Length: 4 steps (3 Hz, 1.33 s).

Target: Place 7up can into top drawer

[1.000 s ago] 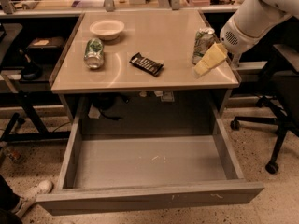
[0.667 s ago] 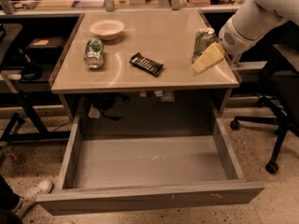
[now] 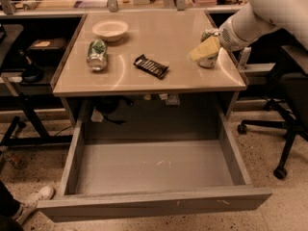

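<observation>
Camera view: gripper [image 3: 205,50] at the 7up can [image 3: 210,62], grip I cannot tell. Light, thin-walled, slick; I'd clamp mid-body, gently.

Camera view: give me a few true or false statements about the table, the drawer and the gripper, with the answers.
1. The top drawer is pulled open and holds no can. True.
2. The 7up can lies in the drawer. False: it stands on the table, near its edge on the picture's right.
3. The gripper is at the 7up can. True.
4. The green can stands upright. False: it lies on its side, on the table's left part.
5. The bowl sits on the floor. False: it sits on the table, behind the green can.
</observation>
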{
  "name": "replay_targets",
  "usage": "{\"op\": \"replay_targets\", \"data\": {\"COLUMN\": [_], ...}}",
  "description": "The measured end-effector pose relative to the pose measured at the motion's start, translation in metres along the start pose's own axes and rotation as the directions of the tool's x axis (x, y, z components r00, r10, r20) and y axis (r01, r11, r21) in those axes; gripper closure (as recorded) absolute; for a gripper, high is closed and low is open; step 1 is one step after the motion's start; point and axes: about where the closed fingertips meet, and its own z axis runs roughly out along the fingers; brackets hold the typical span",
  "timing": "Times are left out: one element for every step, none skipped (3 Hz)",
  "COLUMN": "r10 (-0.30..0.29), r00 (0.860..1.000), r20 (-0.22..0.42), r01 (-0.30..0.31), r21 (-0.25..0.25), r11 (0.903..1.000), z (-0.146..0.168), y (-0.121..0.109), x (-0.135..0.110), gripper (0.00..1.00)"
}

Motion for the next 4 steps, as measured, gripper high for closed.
{"op": "replay_targets", "data": {"r10": [0.043,0.053,0.051,0.042], "r00": [0.998,0.994,0.989,0.986], "r20": [0.050,0.099,0.139,0.160], "r01": [-0.043,-0.054,-0.052,-0.041], "r21": [0.003,0.008,0.010,-0.011], "r11": [0.9991,0.9985,0.9986,0.9991], "z": [0.017,0.024,0.027,0.032], "y": [-0.012,-0.020,-0.027,-0.030], "x": [-0.016,-0.033,-0.047,-0.056], "gripper": [0.00,0.00,0.00,0.19]}}
